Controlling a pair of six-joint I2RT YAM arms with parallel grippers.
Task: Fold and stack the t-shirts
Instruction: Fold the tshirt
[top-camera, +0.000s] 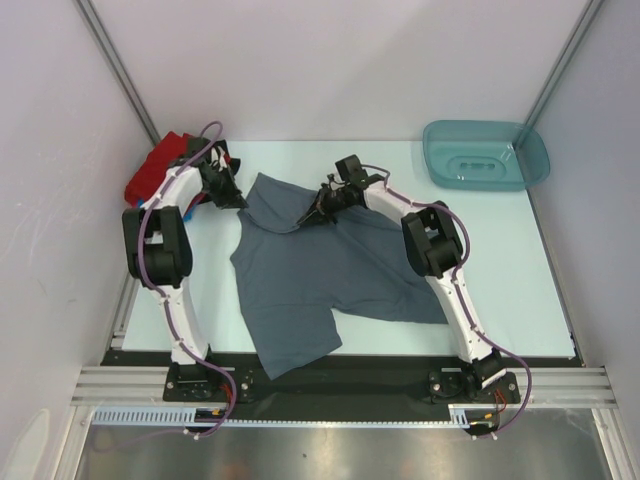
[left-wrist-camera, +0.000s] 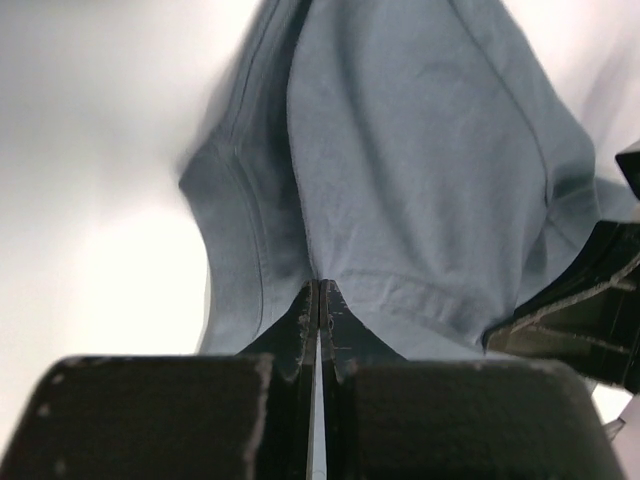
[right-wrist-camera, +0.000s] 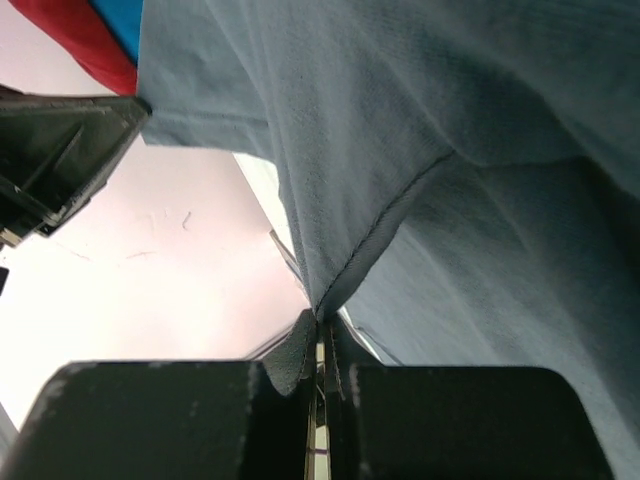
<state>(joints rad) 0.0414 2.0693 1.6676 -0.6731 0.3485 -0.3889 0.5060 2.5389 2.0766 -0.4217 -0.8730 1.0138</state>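
**Task status.** A stack of folded shirts, red over blue, is visible at the far left. The work is judged to be at a later step: the folding of a further garment.

**Garment in hand.** The grey-blue t-shirt lies on the worktop between the two arms. It is mostly spread out but creased, with its near edge reaching the front of the worktop. Its far edge is raised off the surface.

**Fingers.**
- The left fingers are closed on a hemmed edge of the grey-blue t-shirt at its far-left corner.
- The right fingers are closed on a seam of the same shirt, further to the right along the far edge.

**Other garments.** A red t-shirt lies folded on the stack in the far-left corner behind the left arm. A bright blue t-shirt shows beside it in the right wrist view. Both appear folded and stacked. Only the grey-blue t-shirt is left to fold and stack.

**Containers.** The teal tub sits at the far-right corner, well apart from the shirts. No garment is in it; only its moulded floor shows.
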